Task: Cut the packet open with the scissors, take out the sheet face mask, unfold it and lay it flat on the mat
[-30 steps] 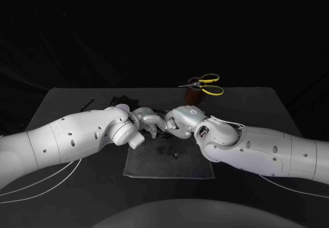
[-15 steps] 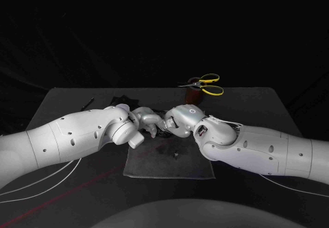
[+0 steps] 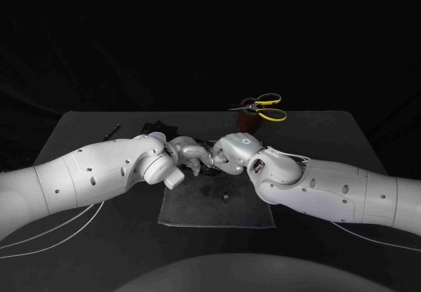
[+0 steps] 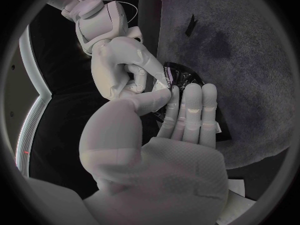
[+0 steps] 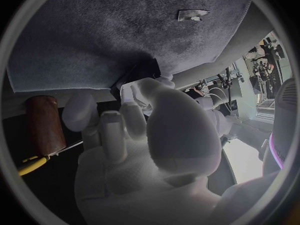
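The left hand (image 3: 188,157) pinches one side of the dark packet (image 4: 181,78) between its thumb and fingers. The packet is up in the air, just over the far edge of the mat (image 3: 219,214), so what comes out can land there. The right hand (image 3: 226,160) pinches the other side, close against the left hand. I think they are pulling it open to reach the mask inside. A small cut-off scrap (image 3: 226,197) lies on the mat. The scissors (image 3: 263,107) lie across the top of a brown holder (image 3: 249,124) at the back, out of the way.

No lettering can be read (packet (image 4: 184,79) included).
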